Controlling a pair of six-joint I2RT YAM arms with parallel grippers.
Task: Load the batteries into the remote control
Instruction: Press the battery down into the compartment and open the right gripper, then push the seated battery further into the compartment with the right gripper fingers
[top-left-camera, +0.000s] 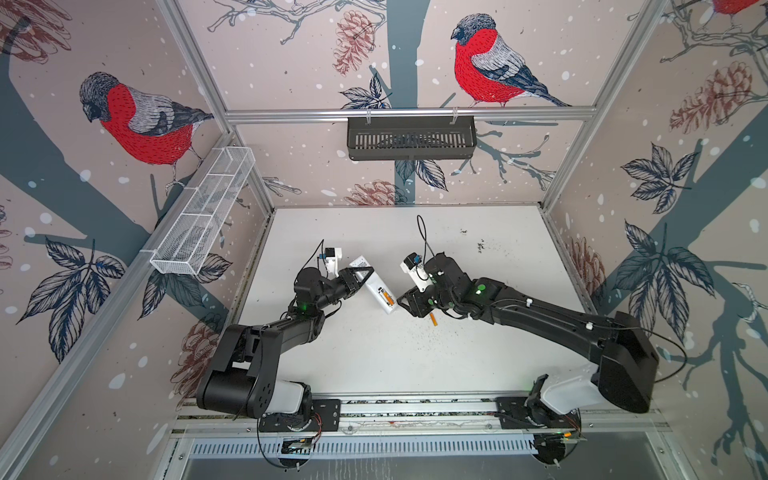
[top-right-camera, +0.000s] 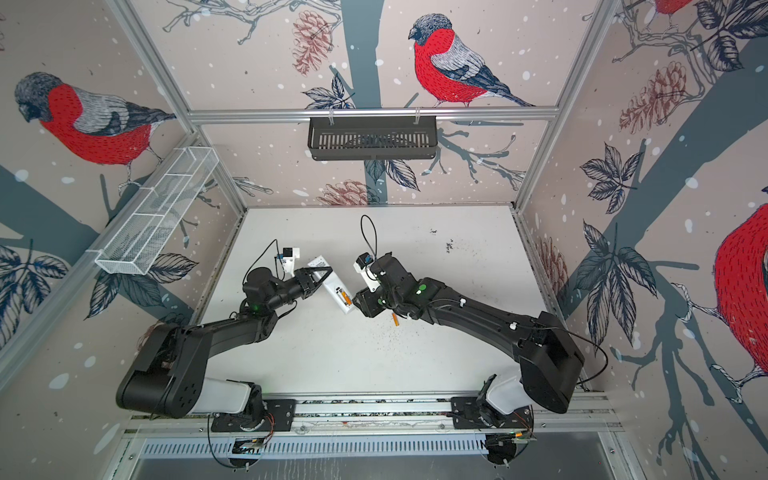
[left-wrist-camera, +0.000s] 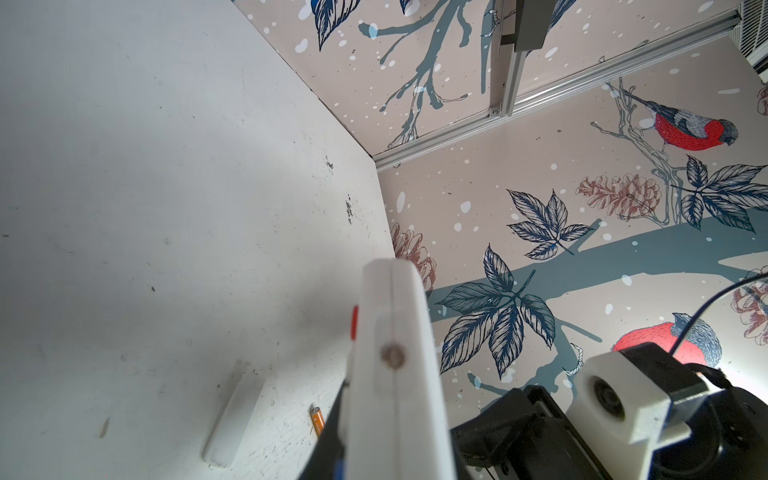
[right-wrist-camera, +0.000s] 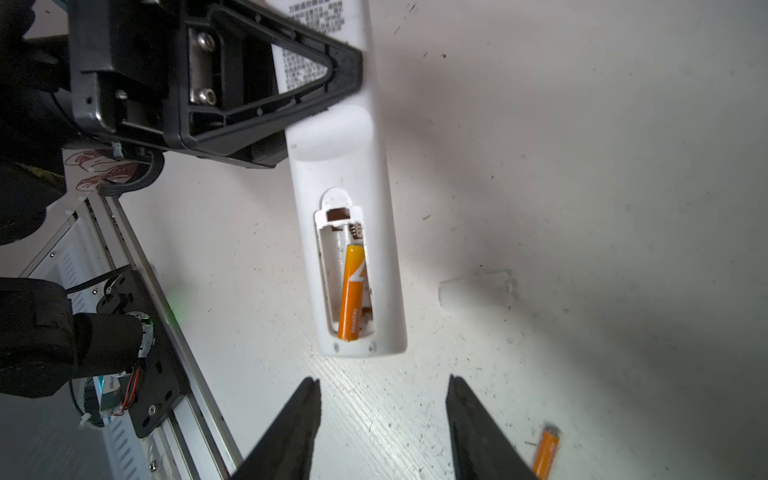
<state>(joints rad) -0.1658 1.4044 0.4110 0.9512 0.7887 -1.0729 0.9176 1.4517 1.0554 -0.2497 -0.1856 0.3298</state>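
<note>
Over the table, left pincer clamps the remote control; right pincer gapes off its end.

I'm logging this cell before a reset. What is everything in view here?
remote control: one, white, back up, bay open.
batteries: two, orange; one in the remote's bay, the other loose on the table.
bay cover: one, white, on the table.
wire basket: one, white, left wall.
slotted basket: one, black, back rail.
table: one, white.
left pincer: black, shut on the remote control.
right pincer: black, open, empty.
</note>
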